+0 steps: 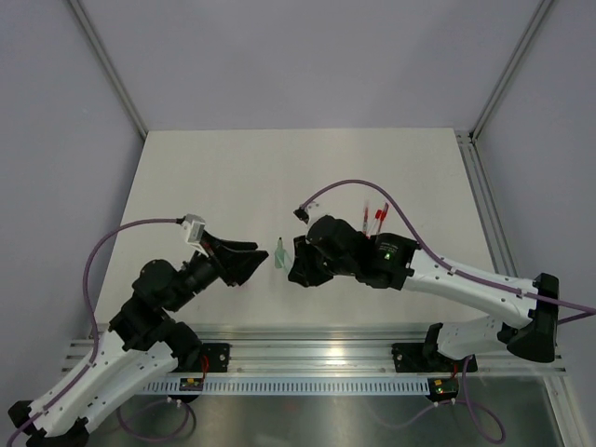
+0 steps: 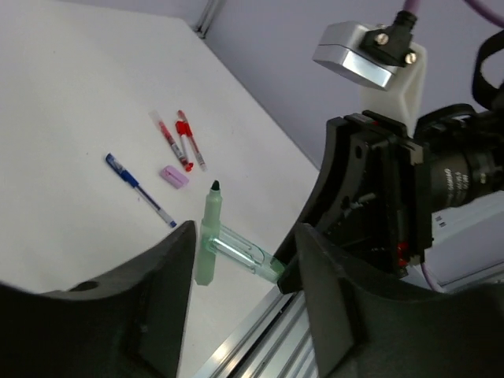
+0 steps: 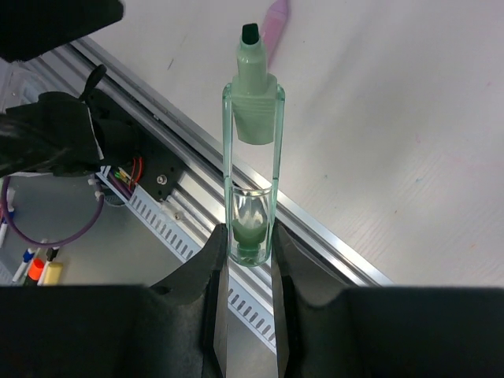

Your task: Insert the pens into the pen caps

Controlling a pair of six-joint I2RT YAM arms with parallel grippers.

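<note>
Right end effector (image 3: pixel 248 236) tight around green cap (image 3: pixel 252 201), left end effector (image 2: pixel 244 235) agape, above white table (image 1: pixel 233 177), grey walls (image 1: pixel 279 56).

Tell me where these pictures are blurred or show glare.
Left wrist: its own jaws near the lens are dark and soft, the pens beyond sharp. Right wrist: highlights on the clear green cap. Top: even light, faint shadows.

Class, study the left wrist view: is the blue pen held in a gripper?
No, the blue pen lies flat on the white table beside the pink cap, with nothing gripping it.
</note>
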